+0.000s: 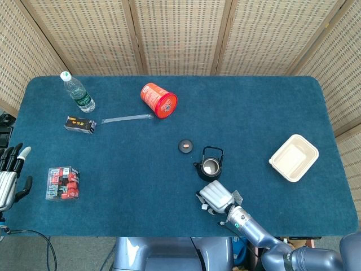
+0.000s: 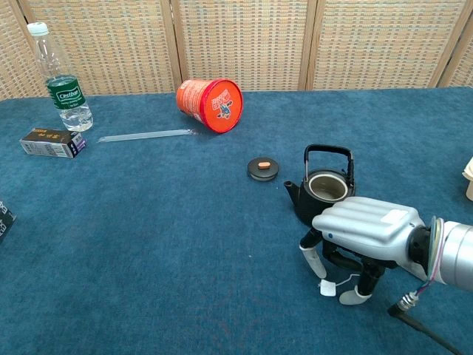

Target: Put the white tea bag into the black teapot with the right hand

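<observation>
From the head view your right hand (image 1: 216, 196) sits palm-down by the table's (image 1: 254, 107) near edge, just short of the black teapot (image 1: 209, 165), while the chest view shows its fingers (image 2: 312, 258) straddling the white tea bag (image 2: 327, 288) (whether it is pinched, I cannot tell), so secure it, then lift to the open pot.

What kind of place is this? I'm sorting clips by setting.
Probably a staged test or lab setup, not a home: a table covered in blue carpet, woven screens closing it in, and unrelated props like a teapot and orange canister.
</observation>
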`<state>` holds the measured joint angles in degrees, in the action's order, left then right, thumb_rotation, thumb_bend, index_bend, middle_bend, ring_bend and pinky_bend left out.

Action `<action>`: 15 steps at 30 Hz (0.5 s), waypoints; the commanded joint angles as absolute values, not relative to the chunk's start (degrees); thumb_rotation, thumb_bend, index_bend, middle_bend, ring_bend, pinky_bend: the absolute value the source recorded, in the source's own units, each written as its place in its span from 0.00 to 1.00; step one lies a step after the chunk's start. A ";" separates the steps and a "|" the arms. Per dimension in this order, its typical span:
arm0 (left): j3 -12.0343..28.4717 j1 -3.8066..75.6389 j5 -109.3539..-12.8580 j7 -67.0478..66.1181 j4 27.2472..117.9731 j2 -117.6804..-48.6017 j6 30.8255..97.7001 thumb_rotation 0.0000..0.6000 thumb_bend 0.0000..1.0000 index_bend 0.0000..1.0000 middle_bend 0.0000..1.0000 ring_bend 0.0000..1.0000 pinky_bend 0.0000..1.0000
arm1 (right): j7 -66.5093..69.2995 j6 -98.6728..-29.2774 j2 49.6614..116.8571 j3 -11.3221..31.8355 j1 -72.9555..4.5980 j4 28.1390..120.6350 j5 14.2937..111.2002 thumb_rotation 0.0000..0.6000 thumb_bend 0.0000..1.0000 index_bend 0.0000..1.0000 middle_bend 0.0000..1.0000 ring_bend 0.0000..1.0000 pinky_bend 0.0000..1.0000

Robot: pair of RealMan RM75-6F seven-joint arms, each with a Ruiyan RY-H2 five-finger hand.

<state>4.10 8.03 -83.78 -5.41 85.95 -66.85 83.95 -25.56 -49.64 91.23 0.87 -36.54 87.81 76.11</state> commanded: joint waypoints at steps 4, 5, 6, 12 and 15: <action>4.05 7.93 -83.75 -5.30 85.80 -66.85 84.00 1.00 0.51 0.00 0.00 0.00 0.00 | -25.40 -49.82 91.16 0.93 -36.75 87.99 75.93 1.00 0.45 0.59 0.92 0.96 0.97; 4.03 7.91 -83.77 -5.30 85.79 -66.85 84.02 1.00 0.51 0.00 0.00 0.00 0.00 | -25.37 -49.84 91.13 0.89 -36.76 88.03 75.92 1.00 0.46 0.59 0.92 0.96 0.97; 4.04 7.92 -83.78 -5.29 85.79 -66.86 84.03 1.00 0.51 0.00 0.00 0.00 0.00 | -25.34 -49.88 91.10 0.86 -36.78 88.05 75.90 1.00 0.47 0.59 0.92 0.96 0.97; 4.01 7.94 -83.84 -5.33 85.82 -66.90 84.01 1.00 0.51 0.00 0.00 0.00 0.00 | -25.18 -50.00 91.01 0.71 -36.91 88.16 75.79 1.00 0.50 0.59 0.92 0.96 0.97; 3.98 7.94 -83.84 -5.40 85.81 -66.93 83.96 1.00 0.51 0.00 0.00 0.00 0.00 | -25.02 -50.08 91.04 0.63 -36.95 88.14 75.73 1.00 0.52 0.59 0.92 0.96 0.97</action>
<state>3.99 7.94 -83.84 -5.39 85.82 -66.93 83.97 -25.03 -50.08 91.03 0.64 -36.95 88.14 75.75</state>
